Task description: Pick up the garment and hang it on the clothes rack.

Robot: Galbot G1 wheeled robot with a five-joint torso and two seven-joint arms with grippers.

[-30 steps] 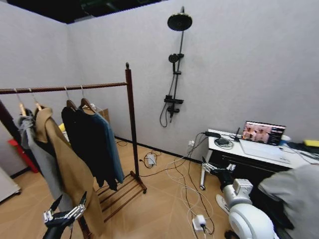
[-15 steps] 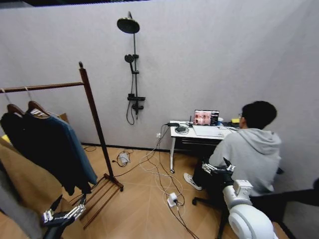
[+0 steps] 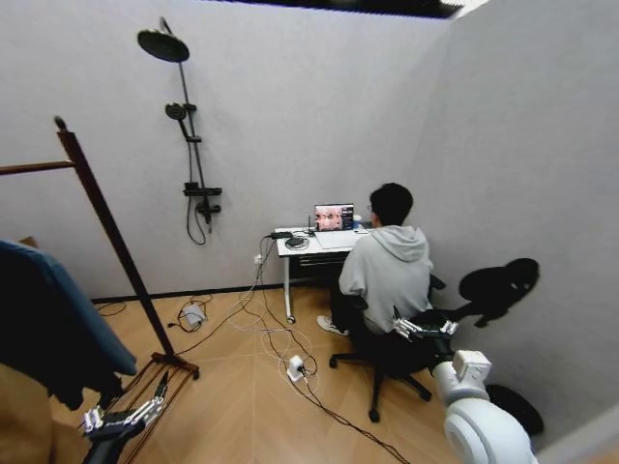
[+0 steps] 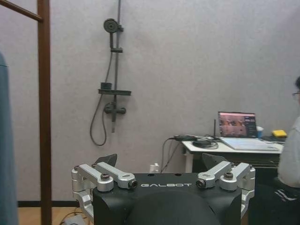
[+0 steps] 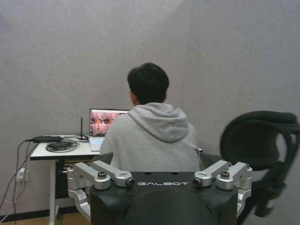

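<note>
Head view: the camera has swung right since half a second ago (the things themselves have not moved); the clothes rack (image 3: 108,237) now sits at the left edge, its post leaning in the picture, and the garment (image 3: 60,324), dark teal and soft, hangs cut off there.
Left gripper (image 3: 124,418): low at left, fingers spread, holding nothing.
Right gripper (image 3: 423,328): low at right, likewise spread and empty.
Left wrist view: rack post, a teal sliver of garment, shower pole (image 4: 114,70), desk (image 4: 234,146).
Right wrist view: seated person, laptop (image 5: 104,122), black chair (image 5: 262,136).
</note>
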